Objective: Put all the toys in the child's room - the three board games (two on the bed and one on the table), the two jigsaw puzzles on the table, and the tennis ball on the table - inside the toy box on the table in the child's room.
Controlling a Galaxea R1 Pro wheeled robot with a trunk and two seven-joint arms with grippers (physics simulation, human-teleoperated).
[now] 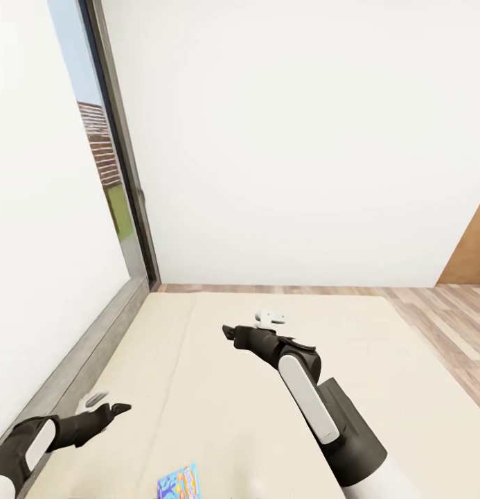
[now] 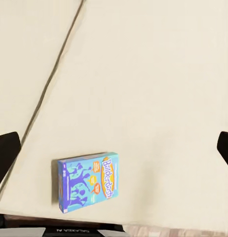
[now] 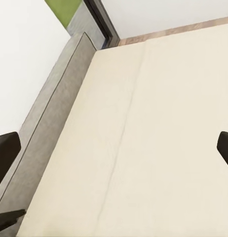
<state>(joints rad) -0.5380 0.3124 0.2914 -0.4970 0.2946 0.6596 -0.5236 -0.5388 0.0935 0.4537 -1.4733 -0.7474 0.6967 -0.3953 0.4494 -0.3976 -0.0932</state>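
One board game (image 1: 179,482), a flat blue box with an orange title, lies on the bed's cream mattress (image 1: 198,388) near its front edge. The left wrist view looks down on this same board game (image 2: 88,181). My left gripper (image 1: 108,405) hovers open over the mattress just left of and beyond the box, with nothing between its fingers (image 2: 5,153). Further along the bed, my right gripper (image 1: 250,324) hangs open above bare mattress (image 3: 158,138). Its dark fingertips (image 3: 225,148) stand wide apart.
The bed's grey padded edge (image 1: 80,360) runs along the left wall, below a tall dark-framed window (image 1: 122,173). A white wall closes the far side. Wood-plank floor (image 1: 440,312) and a brown panel (image 1: 472,249) lie to the right of the bed.
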